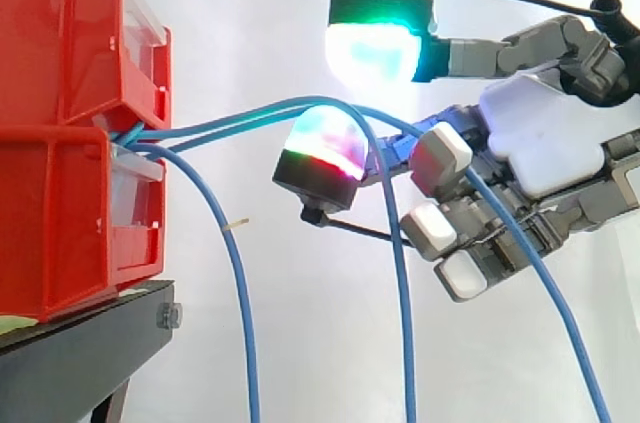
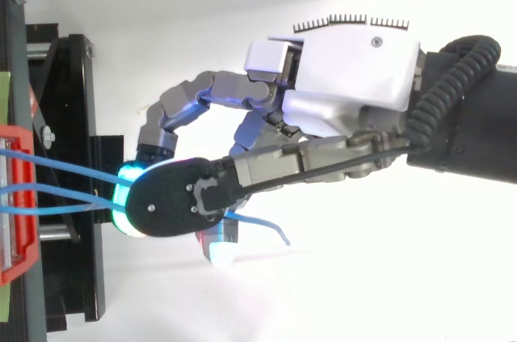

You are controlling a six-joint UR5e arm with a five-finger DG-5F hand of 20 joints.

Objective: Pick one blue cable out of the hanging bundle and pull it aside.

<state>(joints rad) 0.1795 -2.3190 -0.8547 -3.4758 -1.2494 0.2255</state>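
Three blue cables leave the gap between the red bins (image 1: 70, 43) and arc to the right. One cable (image 1: 240, 323) drops close to the bins and a second (image 1: 402, 323) hangs further out. The third cable (image 1: 540, 283) lies over a glowing pad (image 1: 322, 158), passes between the curled fingers of my hand (image 1: 540, 143) and falls away on the right. Above the cables, another finger reaches out straight with a green-white pad (image 1: 375, 38). From above, the hand (image 2: 355, 67) reaches left to the cables (image 2: 65, 168), and a blue cable length (image 2: 266, 223) shows beneath it.
The lower red bin (image 1: 60, 233) rests on a black stand (image 1: 80, 353) at the left, whose frame (image 2: 73, 196) also appears from above. A white curtain hangs behind everything. Open space lies under the hand and to the right of the bins.
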